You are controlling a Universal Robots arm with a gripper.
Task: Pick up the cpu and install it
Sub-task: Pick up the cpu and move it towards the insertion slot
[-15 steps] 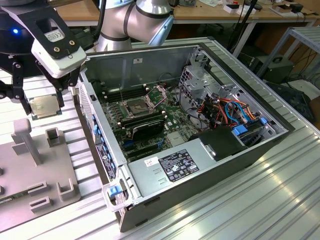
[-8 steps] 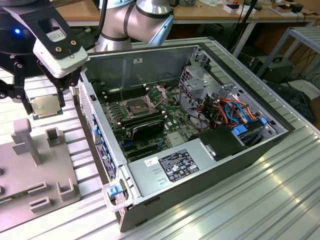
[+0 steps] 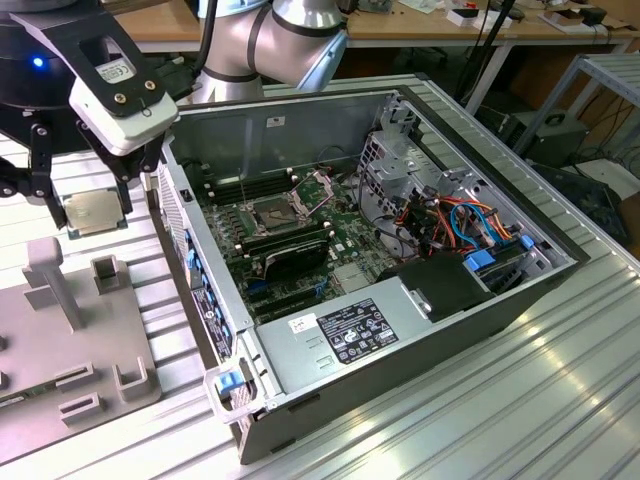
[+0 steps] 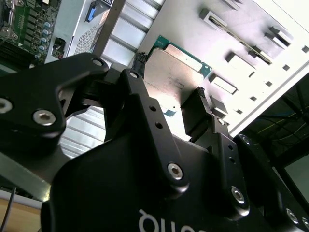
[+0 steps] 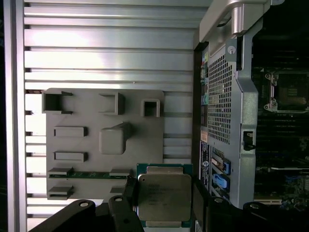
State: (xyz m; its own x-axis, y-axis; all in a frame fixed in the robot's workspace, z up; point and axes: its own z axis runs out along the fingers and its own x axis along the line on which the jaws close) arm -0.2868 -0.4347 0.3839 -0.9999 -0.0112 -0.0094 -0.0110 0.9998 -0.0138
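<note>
Holds the cpu (image 3: pixel 95 213) clear of the bench (image 3: pixel 500 400), metal top up, with the pincer (image 3: pixel 88 195) clenched on two opposite edges. Hangs it over the gap between the grey holder (image 3: pixel 60 340) and the case (image 3: pixel 300 115), at the exterior view's left of the case.

By the look of it, pick-up done, install left to do. Leaves the socket (image 3: pixel 275 212) dark and bare inside the case, with the frame (image 3: pixel 312 185) tipped up behind it, well apart from the cpu.

Inside the case: lies open at the top, with memory sticks (image 3: pixel 295 250) just on the near side of the socket, a power supply (image 3: pixel 350 335) along the near wall and bundled cables (image 3: pixel 450 225) toward the exterior view's right.

On the holder: shows mostly bare pockets in the first wrist view, plus a green strip (image 5: pixel 91 174) across the slots nearest the cpu.
</note>
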